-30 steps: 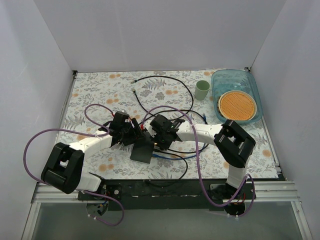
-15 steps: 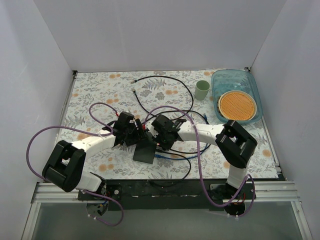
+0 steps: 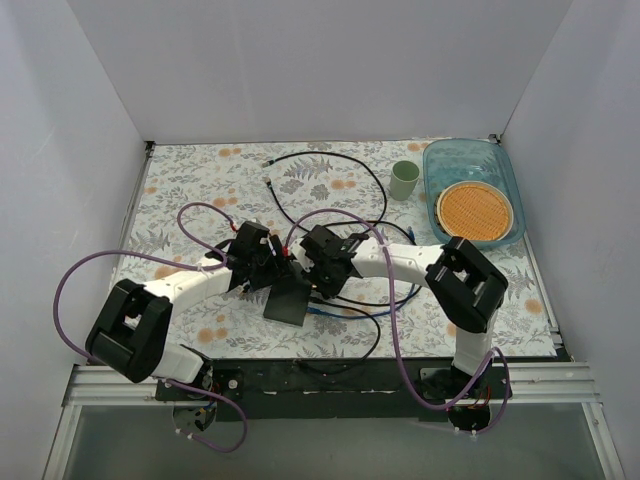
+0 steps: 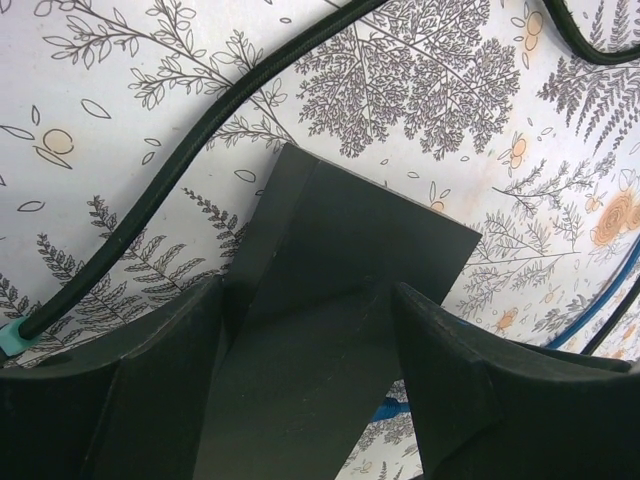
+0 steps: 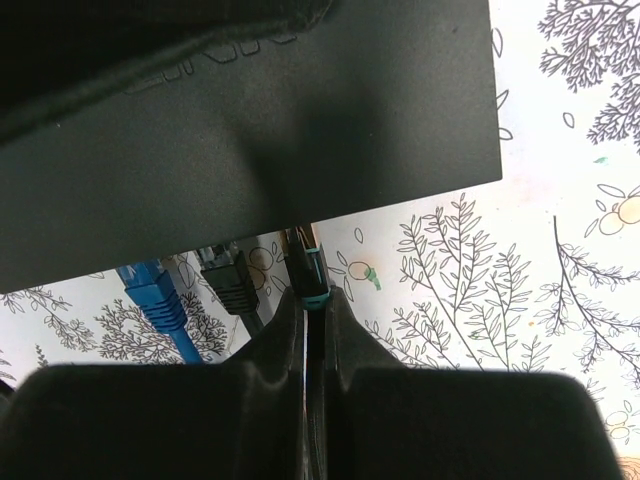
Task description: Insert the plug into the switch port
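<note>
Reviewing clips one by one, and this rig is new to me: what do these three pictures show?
Two robot arms are bolted to the near edge of a floral table. The overhead picture shows both; the other two come from a camera on each wrist, looking past that arm's jaws. On the table lie loose cables, a green cup and a blue tray holding an orange disc. The left jaws clamp the dark grey switch box. The right jaws are shut on a teal-booted plug, its tip at the box's port edge beside a blue plug and a black plug.
</note>
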Controlling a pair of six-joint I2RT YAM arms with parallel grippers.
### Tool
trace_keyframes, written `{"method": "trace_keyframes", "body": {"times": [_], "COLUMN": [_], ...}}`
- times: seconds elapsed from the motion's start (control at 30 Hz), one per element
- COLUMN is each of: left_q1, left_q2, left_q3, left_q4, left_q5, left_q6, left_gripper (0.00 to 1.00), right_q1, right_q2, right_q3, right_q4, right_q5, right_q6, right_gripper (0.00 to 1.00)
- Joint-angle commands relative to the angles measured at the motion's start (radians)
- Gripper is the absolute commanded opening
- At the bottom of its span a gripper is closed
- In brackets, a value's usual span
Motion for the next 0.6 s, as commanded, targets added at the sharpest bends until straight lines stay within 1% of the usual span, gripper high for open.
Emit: {"method": "trace_keyframes", "body": {"times": [0.0, 0.1, 0.2, 0.4, 0.57], "left_q1": [-0.128, -0.129, -0.128, -0.123, -0.096], "left_q2": [-0.026, -0.035, -0.049, -0.058, -0.051], "left_q3": [0.068, 0.06, 0.06, 0.06, 0.051], "left_q4": [0.174, 0.171, 0.139, 0.079, 0.045], "left_q5": [0.497, 0.49, 0.451, 0.359, 0.306], "left_q6": [-0.157, -0.157, -0.154, -0.147, -0.145], "left_gripper": [0.61, 0.61, 0.61, 0.62, 0.69], "right_q1": [0.035, 0.035, 0.035, 0.035, 0.035], "right_q2": [0.006, 0.014, 0.02, 0.0, -0.027], "right_q3": [0.205, 0.217, 0.224, 0.13, 0.044], "right_q4": [0.607, 0.604, 0.589, 0.59, 0.594], "right_q5": [-0.169, -0.164, -0.158, -0.157, -0.157], "right_q6": [0.048, 0.046, 0.045, 0.063, 0.078], "right_gripper": [0.01, 0.01, 0.01, 0.01, 0.01]}}
